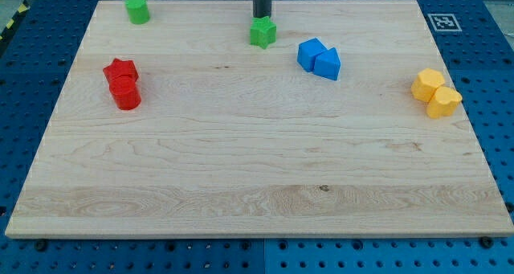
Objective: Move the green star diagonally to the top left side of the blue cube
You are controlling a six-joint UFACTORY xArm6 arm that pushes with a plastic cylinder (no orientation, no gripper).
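Note:
The green star (263, 33) lies near the view's top, a little left of the blue blocks. The blue cube (310, 53) sits right of the star and slightly lower, touching a blue triangular block (328, 65) on its right. My tip (263, 16) comes down from the view's top edge and stands just above the green star, touching or almost touching its top side.
A green cylinder (137, 10) stands at the top left. A red star (120, 69) and red cylinder (126, 94) touch each other at the left. Two yellow blocks (435, 92) sit at the right. The wooden board (257, 186) lies on a blue pegboard.

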